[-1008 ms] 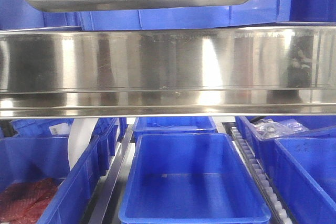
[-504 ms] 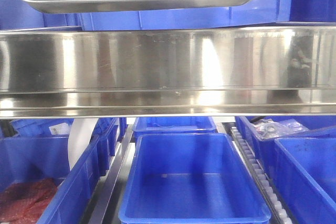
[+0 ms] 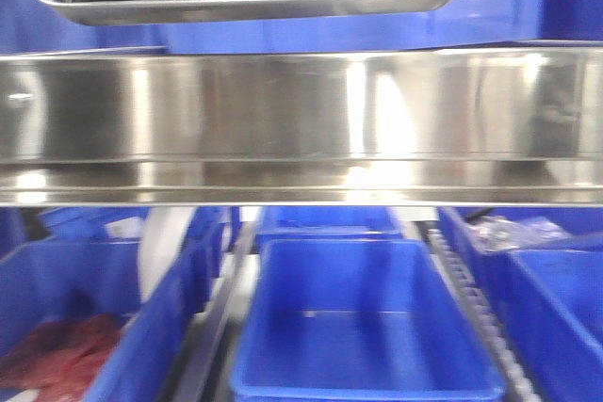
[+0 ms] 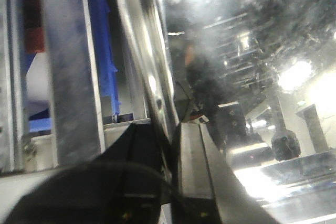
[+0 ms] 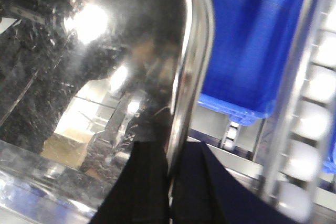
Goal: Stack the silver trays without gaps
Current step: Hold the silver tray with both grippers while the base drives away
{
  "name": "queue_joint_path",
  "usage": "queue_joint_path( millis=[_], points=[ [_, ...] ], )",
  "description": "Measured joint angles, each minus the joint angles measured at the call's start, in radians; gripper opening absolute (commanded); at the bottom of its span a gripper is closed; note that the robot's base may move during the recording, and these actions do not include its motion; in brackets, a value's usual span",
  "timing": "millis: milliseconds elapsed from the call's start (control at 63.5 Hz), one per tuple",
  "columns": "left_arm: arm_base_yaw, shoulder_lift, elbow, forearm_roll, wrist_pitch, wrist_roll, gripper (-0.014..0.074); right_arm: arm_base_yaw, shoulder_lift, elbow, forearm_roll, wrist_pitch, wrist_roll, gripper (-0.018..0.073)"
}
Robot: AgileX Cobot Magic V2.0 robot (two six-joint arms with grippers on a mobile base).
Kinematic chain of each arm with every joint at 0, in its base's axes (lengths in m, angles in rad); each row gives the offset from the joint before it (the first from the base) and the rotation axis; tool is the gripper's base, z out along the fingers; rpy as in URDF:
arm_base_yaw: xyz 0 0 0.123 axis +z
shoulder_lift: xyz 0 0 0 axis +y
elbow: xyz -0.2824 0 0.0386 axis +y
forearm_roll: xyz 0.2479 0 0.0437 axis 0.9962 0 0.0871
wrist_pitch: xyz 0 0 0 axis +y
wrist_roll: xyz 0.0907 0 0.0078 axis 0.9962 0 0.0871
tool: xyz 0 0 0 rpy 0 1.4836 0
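Note:
One silver tray (image 3: pixel 254 2) hangs at the top of the front view, above the shelf rail, with its upper part cut off by the frame. My left gripper (image 4: pixel 170 129) is shut on the tray's left rim (image 4: pixel 149 72), one finger outside and one inside the tray (image 4: pixel 252 51). My right gripper (image 5: pixel 170 153) is shut on the right rim (image 5: pixel 191 66) of the same tray (image 5: pixel 94 66), its dark fingers on both sides of the rolled edge. Neither gripper shows in the front view.
A long shiny steel shelf rail (image 3: pixel 301 124) crosses the front view under the tray. Below it stand blue bins: an empty one (image 3: pixel 363 327) in the middle, one with red material (image 3: pixel 66 350) at left, others at right (image 3: pixel 556 308). Roller tracks (image 5: pixel 310 103) run beside the bins.
The tray's rim has stayed in almost the same place at the top of the front view. The rail and bins below appear shifted slightly right and blurred.

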Motion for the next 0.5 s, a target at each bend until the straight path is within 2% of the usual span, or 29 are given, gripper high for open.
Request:
queue_joint_path(
  millis=[504],
  points=[
    [0.000,0.000,0.000,-0.004,0.000,0.000,-0.0048,0.000,0.000,0.000,-0.002,0.002,0.000,0.0021]
  ],
)
